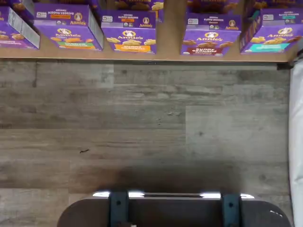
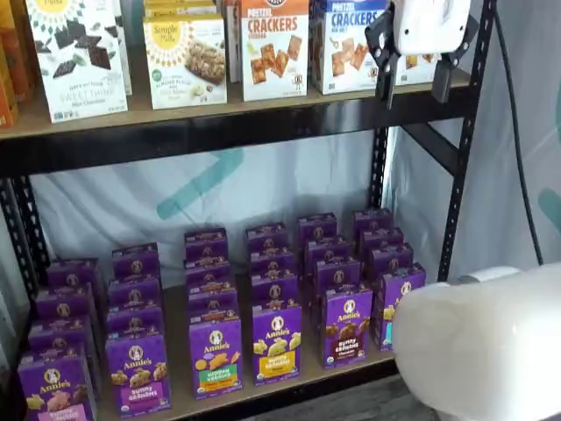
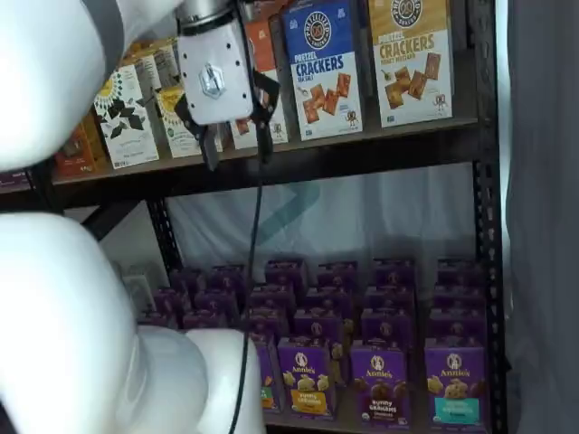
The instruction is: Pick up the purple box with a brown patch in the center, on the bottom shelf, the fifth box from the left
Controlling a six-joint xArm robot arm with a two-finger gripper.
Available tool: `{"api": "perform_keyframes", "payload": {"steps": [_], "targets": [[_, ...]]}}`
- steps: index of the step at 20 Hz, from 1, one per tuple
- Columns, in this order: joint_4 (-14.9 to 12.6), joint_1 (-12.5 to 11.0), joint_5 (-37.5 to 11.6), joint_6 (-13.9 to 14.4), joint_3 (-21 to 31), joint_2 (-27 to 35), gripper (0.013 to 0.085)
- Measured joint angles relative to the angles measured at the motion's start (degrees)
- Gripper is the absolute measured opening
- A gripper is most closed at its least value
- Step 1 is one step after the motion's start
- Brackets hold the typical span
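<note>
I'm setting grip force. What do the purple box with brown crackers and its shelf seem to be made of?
The purple box looks like thin printed cardboard, slightly glossy, with folded edges. The bottom shelf seems a tan wood board, matte; its front rail looks like black painted metal.

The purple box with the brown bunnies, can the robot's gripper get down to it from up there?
Probably yes. The purple box stands in the front row of the bottom shelf with nothing before it. The gripper hangs open, high by the upper shelf, so it must descend first.

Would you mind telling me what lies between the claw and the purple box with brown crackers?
In a shelf view, the claw hangs open beside the upper shelf's black rail; only open air separates it from the purple box.
</note>
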Motion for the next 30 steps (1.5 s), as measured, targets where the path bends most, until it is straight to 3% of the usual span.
{"api": "perform_keyframes", "payload": {"steps": [7, 17, 24, 30], "targets": [[-0.2, -0.8, -6.5, -1.0, 7.2, -0.5, 0.0850], [-2.7, 1.8, -17.7, 1.7, 19.2, -0.2, 0.0850], [-1.5, 0.1, -28.8, 0.1, 27.5, 2.5, 0.0850], [-2.5, -1.1, -38.3, -0.6, 32.8, 6.7, 0.0850]]}}
